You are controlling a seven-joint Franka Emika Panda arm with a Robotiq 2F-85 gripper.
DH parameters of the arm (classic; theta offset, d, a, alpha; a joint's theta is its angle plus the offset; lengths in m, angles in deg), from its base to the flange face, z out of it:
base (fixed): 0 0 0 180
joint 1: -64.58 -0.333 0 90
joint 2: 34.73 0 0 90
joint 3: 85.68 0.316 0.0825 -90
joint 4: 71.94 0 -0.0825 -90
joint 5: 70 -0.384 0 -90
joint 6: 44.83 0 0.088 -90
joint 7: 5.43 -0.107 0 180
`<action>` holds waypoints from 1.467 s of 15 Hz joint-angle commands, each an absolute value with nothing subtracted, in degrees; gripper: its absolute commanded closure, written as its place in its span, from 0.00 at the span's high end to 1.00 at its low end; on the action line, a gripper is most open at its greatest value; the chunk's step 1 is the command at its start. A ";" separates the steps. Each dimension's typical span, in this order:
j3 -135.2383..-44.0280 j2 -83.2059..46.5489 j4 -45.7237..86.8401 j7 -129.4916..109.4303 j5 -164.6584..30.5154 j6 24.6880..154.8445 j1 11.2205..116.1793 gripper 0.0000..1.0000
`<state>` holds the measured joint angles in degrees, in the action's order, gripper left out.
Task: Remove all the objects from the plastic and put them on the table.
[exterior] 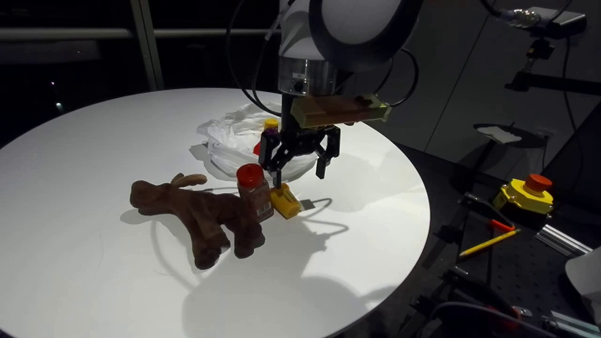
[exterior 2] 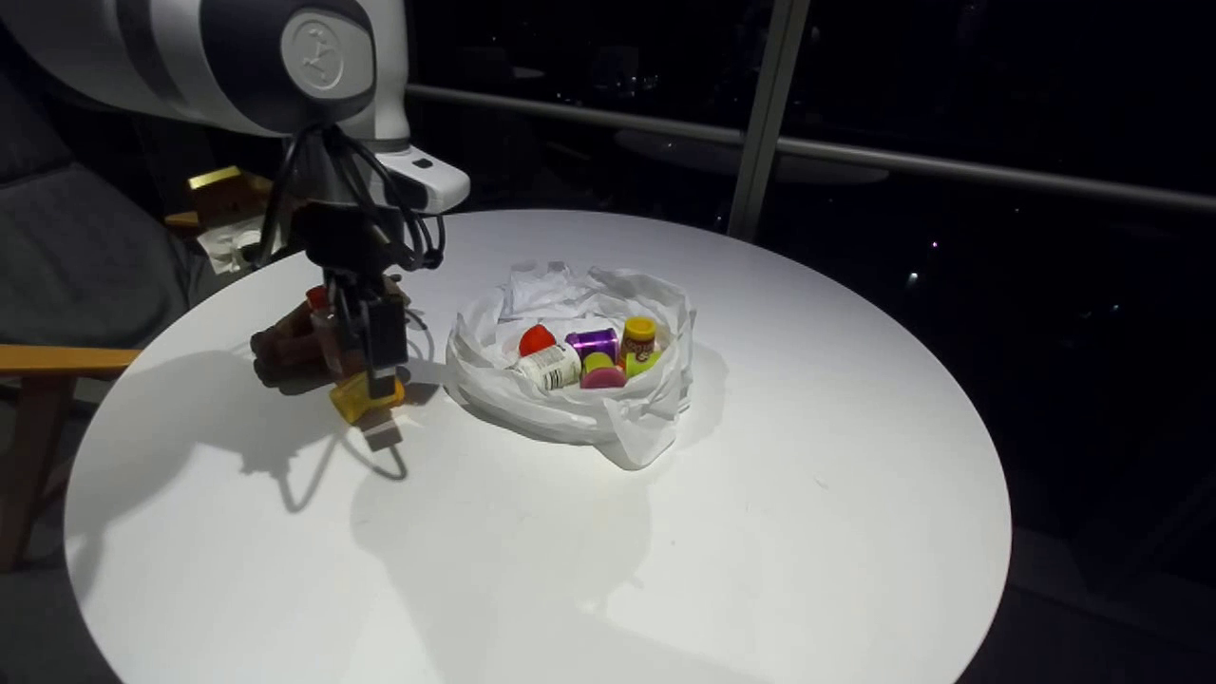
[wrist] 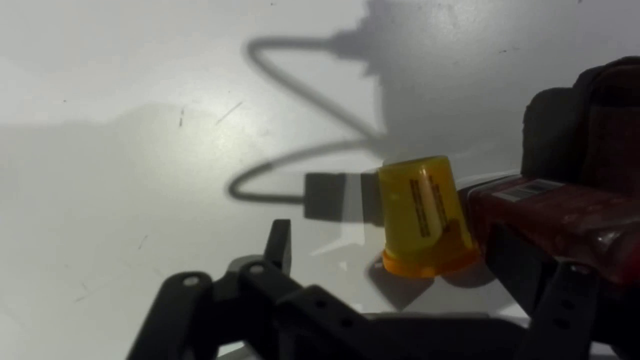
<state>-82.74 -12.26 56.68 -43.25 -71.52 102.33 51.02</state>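
Note:
My gripper (exterior: 299, 175) stands open just above the white table (exterior: 117, 291). Below and between its spread fingers a yellow-orange container (wrist: 425, 215) is on its side on the table, with nothing gripped. Close against it stands the red-capped bottle (exterior: 256, 197), near one finger in the wrist view. A brown plush toy (exterior: 188, 202) lies past the bottle. The whitish plastic (exterior 2: 570, 410) sits spread open like a bowl, holding a red piece (exterior 2: 537, 339), a white bottle (exterior 2: 551, 367), a purple can (exterior 2: 594, 343), a yellow-capped jar (exterior 2: 639, 334) and a pink-lidded piece (exterior 2: 603, 378).
Beyond the round table's edge, a dark bench carries a yellow box with a red button (exterior: 526, 195) and a pencil (exterior: 489, 242). A wooden-armed chair (exterior 2: 66, 359) stands close to the table. Cables hang around the arm's wrist.

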 commanded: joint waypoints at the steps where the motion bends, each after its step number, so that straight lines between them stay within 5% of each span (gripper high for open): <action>1: -83.19 -12.79 56.98 -42.97 -71.88 102.22 50.56 1.00; 14: -86.05 -23.79 58.80 -47.09 -67.52 96.80 50.08 1.00; 22: -85.86 -16.26 40.76 -47.17 -60.06 87.28 53.20 1.00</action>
<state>-86.22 -22.29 49.35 -47.03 -61.38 90.10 52.36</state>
